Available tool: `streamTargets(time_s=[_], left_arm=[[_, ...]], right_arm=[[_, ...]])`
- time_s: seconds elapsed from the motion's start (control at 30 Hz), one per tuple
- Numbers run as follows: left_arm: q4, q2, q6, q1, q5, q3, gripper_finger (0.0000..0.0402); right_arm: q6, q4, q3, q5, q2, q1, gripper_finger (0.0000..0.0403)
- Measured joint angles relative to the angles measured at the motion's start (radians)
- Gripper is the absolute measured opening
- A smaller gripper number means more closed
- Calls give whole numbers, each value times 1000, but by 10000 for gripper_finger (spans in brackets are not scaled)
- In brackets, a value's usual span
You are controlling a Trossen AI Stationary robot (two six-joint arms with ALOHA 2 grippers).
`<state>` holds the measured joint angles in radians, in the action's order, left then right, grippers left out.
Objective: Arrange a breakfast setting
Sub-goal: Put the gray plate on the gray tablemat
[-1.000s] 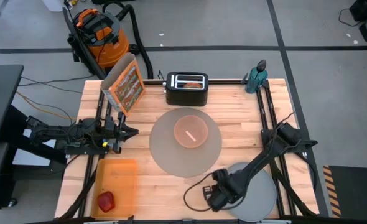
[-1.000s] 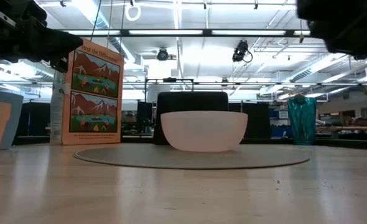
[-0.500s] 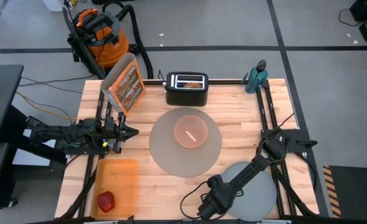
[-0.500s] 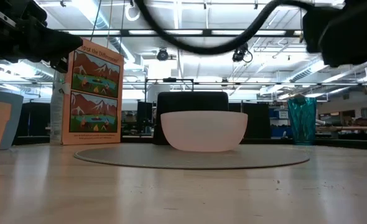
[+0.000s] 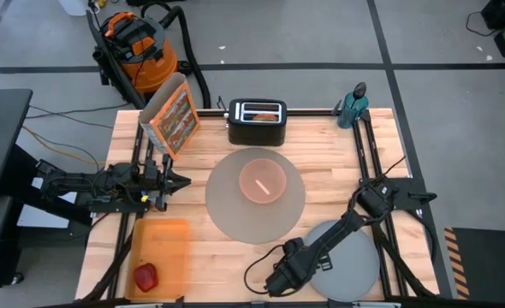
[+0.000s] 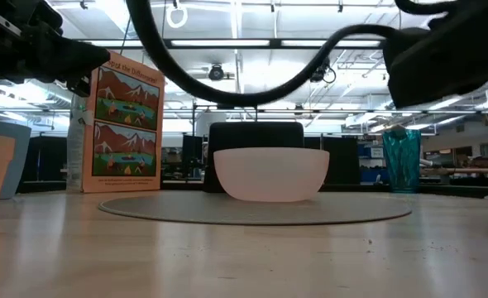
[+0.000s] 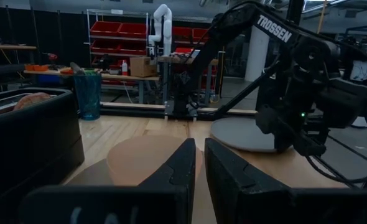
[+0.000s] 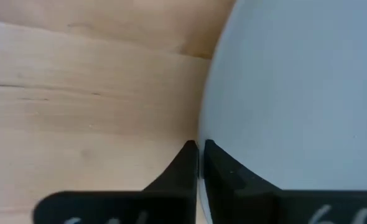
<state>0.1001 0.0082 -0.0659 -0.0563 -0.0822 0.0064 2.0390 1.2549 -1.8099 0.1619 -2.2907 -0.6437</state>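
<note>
pinching the grey plate's (image 8: 295, 93) rim, right end effector (image 8: 199, 149) closed

Bowl (image 5: 262, 183) on mat (image 5: 235, 214), toaster (image 5: 257, 121) behind.

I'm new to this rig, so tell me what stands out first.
The pink bowl sits on the large round mat at mid-table. Near the front edge, the right tool is shut at the rim of the grey plate. A red apple lies in an orange tray, front left.

Dark jointed arms (image 5: 334, 241); looping black cables; white "TROSSEN" lettering.
</note>
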Motion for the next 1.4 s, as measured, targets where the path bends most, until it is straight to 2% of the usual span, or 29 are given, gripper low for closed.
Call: streamTargets(time_s=[0.13,0.33,0.67,0.77,0.9,0.97,1.1,1.2,1.3,1.4], left_arm=[[0,0,0,0,0,0,43],[0,0,0,0,0,0,43],[0,0,0,0,0,0,43],[0,0,0,0,0,0,43],[0,0,0,0,0,0,43],[0,0,0,0,0,0,43],[0,0,0,0,0,0,43],[0,0,0,0,0,0,43],[0,0,0,0,0,0,43],[0,0,0,0,0,0,43]], right_arm=[[-71,87,-87,-9,-2,10,14],[-295,124,-250,-6,-2,9,14],[-865,152,-544,4,0,-69,14],[-1030,122,-538,34,21,-92,14],[-1184,177,-538,58,26,-121,14],[-1279,181,-538,22,26,-133,14],[-1592,174,-538,-72,26,-151,14],[-1786,175,-538,-194,26,-156,14],[-1924,174,-537,-313,22,-148,14],[-2032,108,-485,-333,21,-110,14]])
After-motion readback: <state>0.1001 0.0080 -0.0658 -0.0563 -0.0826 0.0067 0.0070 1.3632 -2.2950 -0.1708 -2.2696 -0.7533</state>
